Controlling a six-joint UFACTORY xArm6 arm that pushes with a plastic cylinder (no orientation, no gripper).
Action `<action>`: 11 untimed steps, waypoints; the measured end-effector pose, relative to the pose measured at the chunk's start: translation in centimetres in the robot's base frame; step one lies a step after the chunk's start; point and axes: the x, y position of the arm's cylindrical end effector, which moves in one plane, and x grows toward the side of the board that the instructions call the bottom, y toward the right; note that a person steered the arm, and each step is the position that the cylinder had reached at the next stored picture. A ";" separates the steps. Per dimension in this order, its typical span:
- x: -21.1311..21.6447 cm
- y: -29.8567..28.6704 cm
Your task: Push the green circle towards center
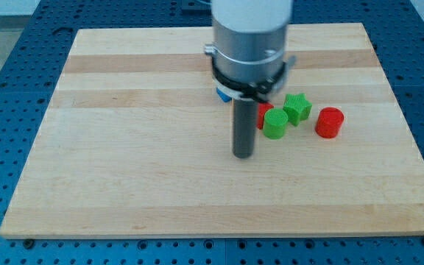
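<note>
While my tip [243, 154] rests on the wooden board [124, 177], the green circle [274, 124] sits just to its upper right (rod only, nothing grasped), touching a green star [297, 107], near a red cylinder [329, 122].

My own body [250, 37] runs off the view's top, so its upper part is cut away. Behind my rod [243, 125] a red block [265, 112] shows only as a sliver, its shape not readable. A blue block [224, 94] peeks out from under my collar at the collar's left, mostly hidden, its shape also unclear. The board's [124, 184] bottom corners reach nearly to the picture's edge.
</note>
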 end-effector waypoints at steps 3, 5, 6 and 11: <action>-4.4 12.7; -4.4 9.3; -4.4 7.3; -4.5 1.5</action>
